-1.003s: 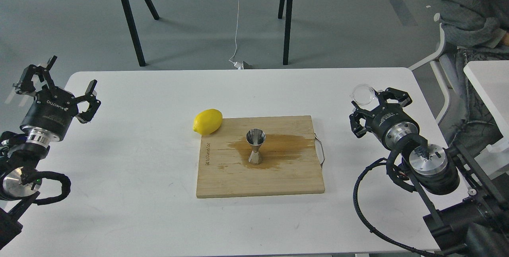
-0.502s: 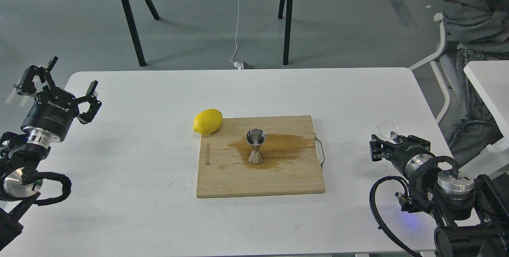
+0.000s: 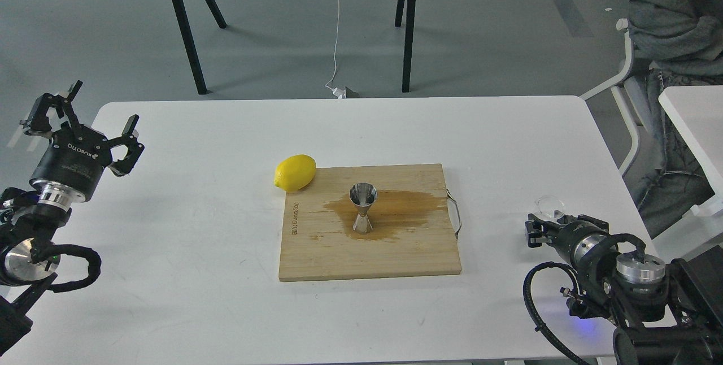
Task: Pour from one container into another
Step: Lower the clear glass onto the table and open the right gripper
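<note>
The steel jigger (image 3: 362, 207) stands upright in the middle of the wooden cutting board (image 3: 395, 257), on a brown wet patch (image 3: 406, 207). A small clear cup (image 3: 551, 205) sits low over the table's right edge, with my right gripper (image 3: 547, 222) shut on it; the cup is well right of the board, far from the jigger. Whether the cup holds any liquid is too small to tell. At the far left my left gripper (image 3: 89, 117) hangs open over the table's left edge, holding nothing.
A yellow lemon (image 3: 295, 173) lies against the board's back left corner. The board has a metal handle (image 3: 455, 213) on its right side. A seated person (image 3: 672, 20) and a second white table (image 3: 695, 122) are at the right. Black table legs (image 3: 183, 26) stand behind.
My right arm has drawn back and down toward the near right edge, carrying the clear cup from the back right. The left arm, jigger and lemon have not moved.
</note>
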Robot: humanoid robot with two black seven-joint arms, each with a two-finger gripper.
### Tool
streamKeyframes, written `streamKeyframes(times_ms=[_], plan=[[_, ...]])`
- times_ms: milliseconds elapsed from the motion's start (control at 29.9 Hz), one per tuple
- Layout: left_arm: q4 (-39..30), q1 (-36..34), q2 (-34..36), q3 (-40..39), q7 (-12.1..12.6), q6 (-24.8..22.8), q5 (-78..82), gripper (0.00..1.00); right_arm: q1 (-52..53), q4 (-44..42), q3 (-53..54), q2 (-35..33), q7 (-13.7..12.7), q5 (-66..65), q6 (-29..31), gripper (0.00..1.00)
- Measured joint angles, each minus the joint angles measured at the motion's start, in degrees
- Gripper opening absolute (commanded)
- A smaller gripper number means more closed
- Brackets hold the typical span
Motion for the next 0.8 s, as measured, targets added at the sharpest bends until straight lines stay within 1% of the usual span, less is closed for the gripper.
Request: streamKeyframes(times_ms=[67, 167, 268, 468, 602, 803], plan=[[0.0, 0.0, -0.2, 0.0, 0.0, 0.0, 0.0, 0.99, 0.0, 0.0, -0.1, 0.0, 0.0, 0.0, 0.0, 0.62], [0.0, 0.0, -0.2, 0.0, 0.0, 0.0, 0.0, 0.99, 0.0, 0.0, -0.2, 0.0, 0.0, 0.0, 0.0, 0.7], [0.0, 0.0, -0.2, 0.0, 0.0, 0.0, 0.1, 0.99, 0.0, 0.1, -0.3, 0.1, 0.0, 0.0, 0.0, 0.76], [0.0, 0.0, -0.2, 0.0, 0.0, 0.0, 0.1, 0.99, 0.0, 0.3, -0.3, 0.1, 0.0, 0.1, -0.2, 0.91], [0.0, 0.0, -0.2, 0.0, 0.0, 0.0, 0.1, 0.99, -1.3, 1.6, 0.1, 0.0, -0.1, 0.3, -0.2, 0.94], [0.0, 0.0, -0.2, 0.0, 0.0, 0.0, 0.1, 0.99, -5.5, 6.7, 0.4, -0.6, -0.1, 0.4, -1.2, 0.95]])
